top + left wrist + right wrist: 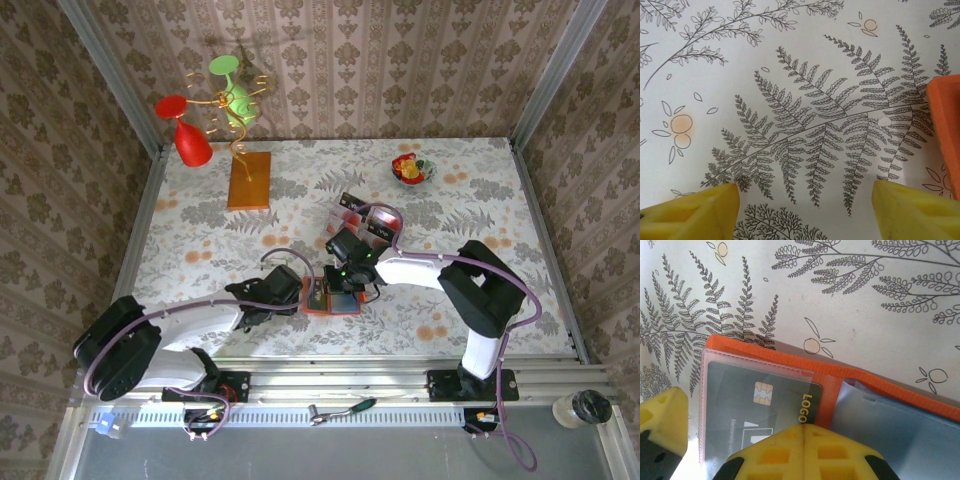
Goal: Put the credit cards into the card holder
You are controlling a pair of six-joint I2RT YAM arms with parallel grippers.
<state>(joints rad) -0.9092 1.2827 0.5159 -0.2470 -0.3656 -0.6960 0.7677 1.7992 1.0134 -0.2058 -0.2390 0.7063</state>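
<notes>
Holder open near you, one card sleeved, the rest waiting

The holder (830, 397) lies flat and open on the table (790, 60) between your two arms at the near edge, pockets up so cards can slide in. Your right jaws are nearly shut over its left leaf. A card (740, 395) sits there under the clear sleeve (755, 364), and I judge it fully seated. Your left jaws are spread and empty, low over the table just left of the holder's orange edge, probably to steady it if it slides. The remaining cards (362, 213) lie just beyond the holder, within your right arm's reach.
</notes>
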